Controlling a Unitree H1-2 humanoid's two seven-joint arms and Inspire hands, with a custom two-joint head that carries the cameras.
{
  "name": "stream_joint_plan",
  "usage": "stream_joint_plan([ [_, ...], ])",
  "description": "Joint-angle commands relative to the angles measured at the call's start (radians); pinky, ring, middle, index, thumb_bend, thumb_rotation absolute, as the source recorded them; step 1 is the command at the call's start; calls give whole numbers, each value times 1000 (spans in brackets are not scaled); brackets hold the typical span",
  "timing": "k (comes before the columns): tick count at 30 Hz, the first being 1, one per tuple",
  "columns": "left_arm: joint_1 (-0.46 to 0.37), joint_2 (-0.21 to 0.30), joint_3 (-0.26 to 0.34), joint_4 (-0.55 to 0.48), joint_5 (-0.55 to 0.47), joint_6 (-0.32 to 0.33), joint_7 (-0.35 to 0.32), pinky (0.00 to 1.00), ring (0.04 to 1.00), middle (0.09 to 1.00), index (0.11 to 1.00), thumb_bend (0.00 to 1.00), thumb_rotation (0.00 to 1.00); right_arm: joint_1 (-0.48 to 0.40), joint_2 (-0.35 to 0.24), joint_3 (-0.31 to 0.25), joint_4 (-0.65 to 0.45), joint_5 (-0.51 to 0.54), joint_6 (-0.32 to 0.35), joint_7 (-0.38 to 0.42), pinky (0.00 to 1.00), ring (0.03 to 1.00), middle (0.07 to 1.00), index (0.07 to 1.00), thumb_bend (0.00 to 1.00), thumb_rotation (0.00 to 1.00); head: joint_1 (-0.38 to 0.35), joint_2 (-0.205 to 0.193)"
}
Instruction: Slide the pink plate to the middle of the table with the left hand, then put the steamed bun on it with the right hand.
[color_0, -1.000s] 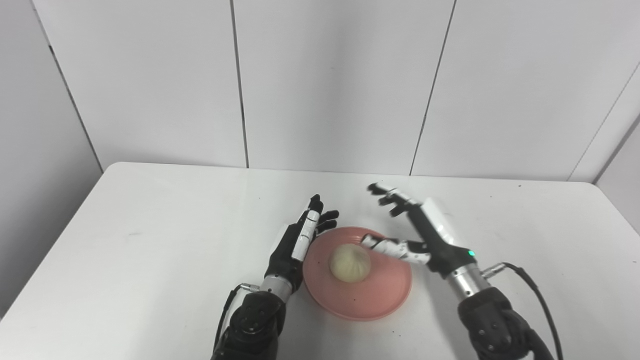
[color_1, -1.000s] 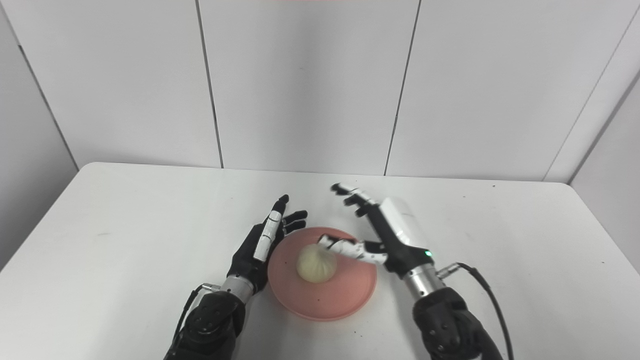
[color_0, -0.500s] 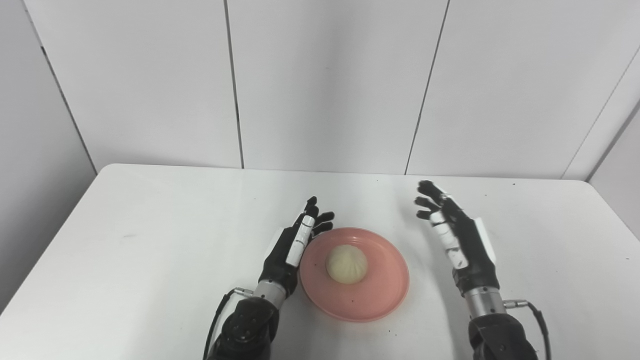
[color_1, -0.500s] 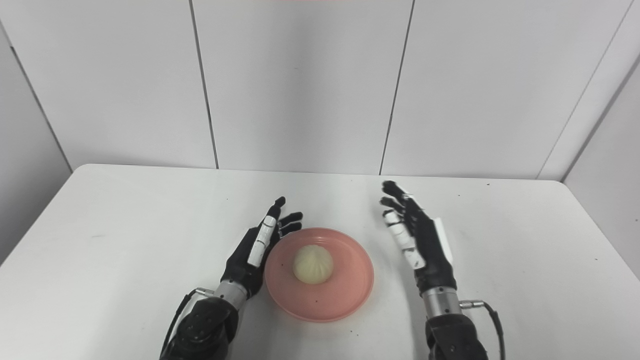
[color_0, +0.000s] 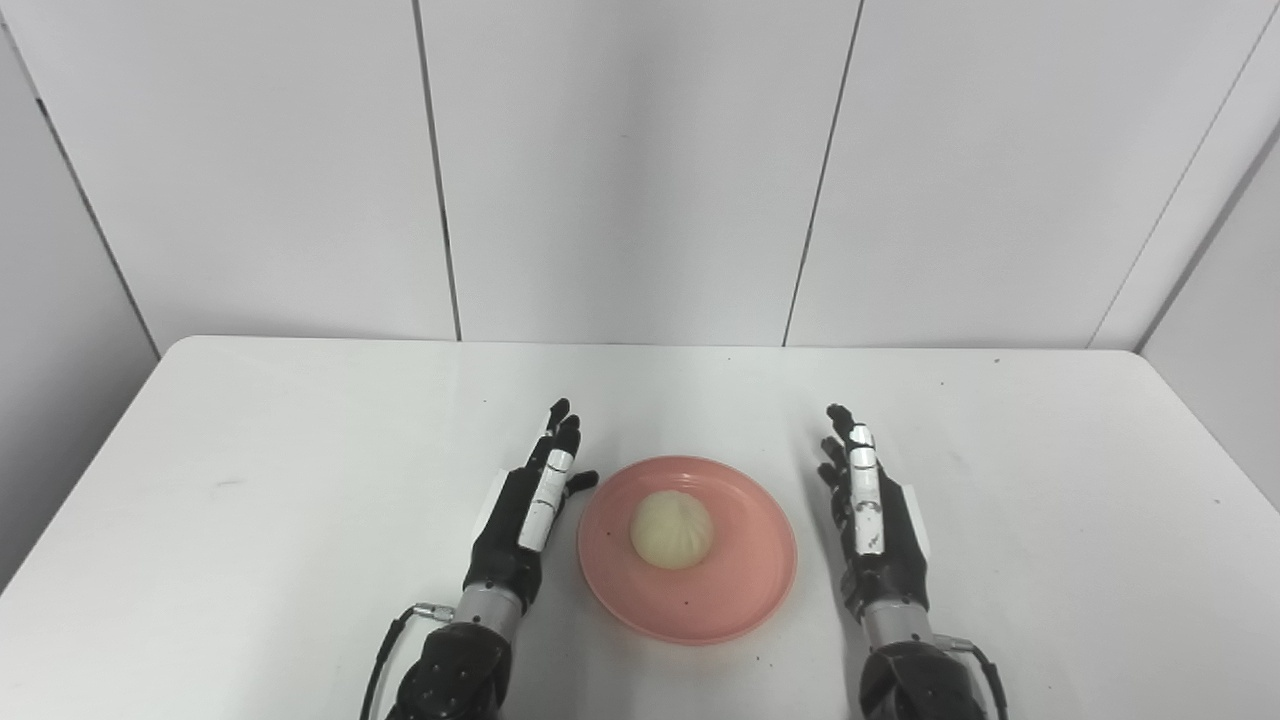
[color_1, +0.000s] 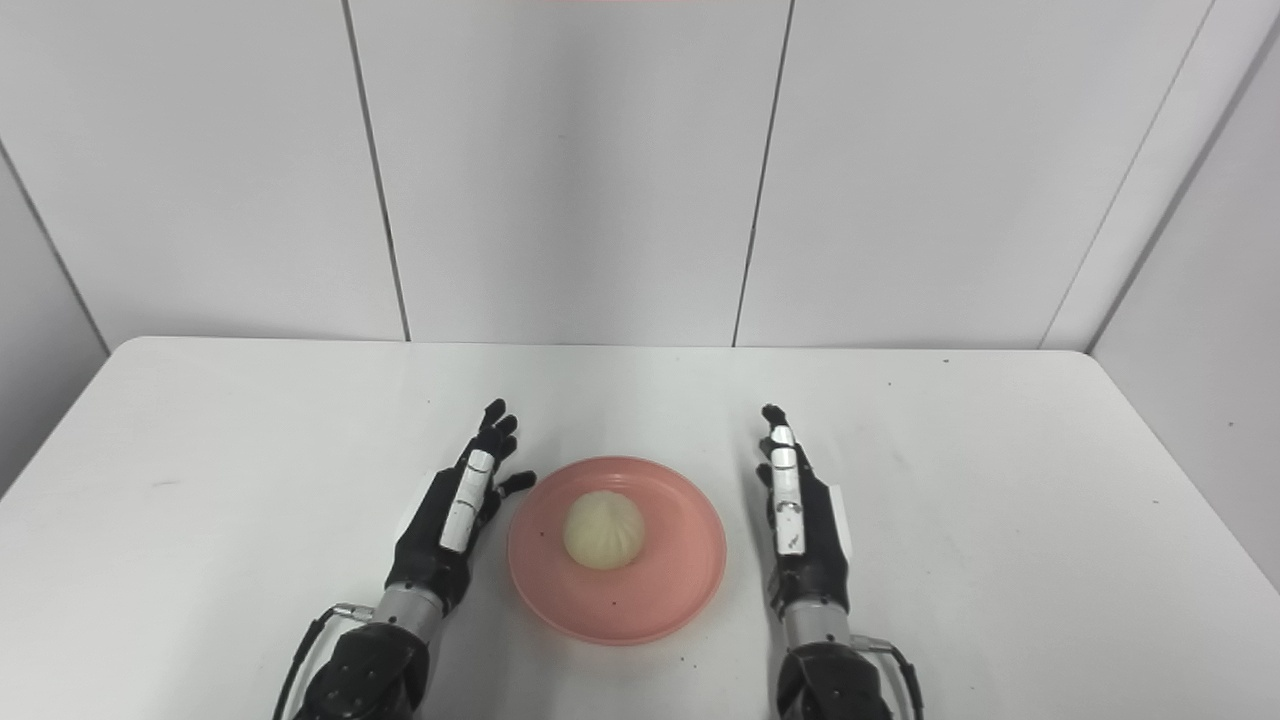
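Steamed bun (color_0: 671, 529), soft, light, best cupped at its sides, sits centred on pink plate (color_0: 745, 600); left hand (color_0: 530, 505) and right hand (color_0: 872, 515) flank it, fingers extended, empty.

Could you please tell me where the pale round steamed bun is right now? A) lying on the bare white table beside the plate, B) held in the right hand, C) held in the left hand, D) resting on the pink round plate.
D: the pale round steamed bun rests near the middle of the pink round plate, while the left hand and the right hand flank the plate, open and holding nothing.
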Motion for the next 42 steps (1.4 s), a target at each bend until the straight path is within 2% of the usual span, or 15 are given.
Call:
stream_joint_plan([
  [1, -1, 17, 10, -20, 3, -7, 4, 1000, 1000, 1000, 1000, 883, 1000, -18, 7, 9, -17, -1, 3, -1, 964, 963, 979, 910, 691, 1000, -2, 1],
  [10, 1, 22, 10, -23, -4, -8, -2, 1000, 1000, 1000, 1000, 880, 1000, -21, 8, 10, -32, -8, 32, -13, 951, 960, 980, 913, 698, 1000, -7, 2],
  [15, 3, 18, 7, -24, 8, -14, 6, 1000, 1000, 1000, 1000, 845, 1000, -20, -4, 15, -34, -14, 47, -1, 961, 962, 970, 893, 688, 1000, -6, 4],
  [20, 1, 12, 10, -18, 8, -24, 12, 1000, 1000, 1000, 1000, 804, 1000, -19, -19, 23, -37, -19, 48, 12, 942, 942, 941, 914, 702, 1000, -1, 3],
  [27, 5, 6, 7, -17, 18, -37, 26, 1000, 1000, 1000, 1000, 790, 1000, -16, -33, 29, -44, -13, 62, 23, 962, 928, 930, 911, 702, 1000, 2, 6],
  [42, 3, 23, -14, 7, 92, -131, 52, 1000, 1000, 1000, 1000, 754, 1000, -14, -34, 39, -59, -30, 83, 16, 952, 922, 937, 912, 686, 1000, 1, 7],
])
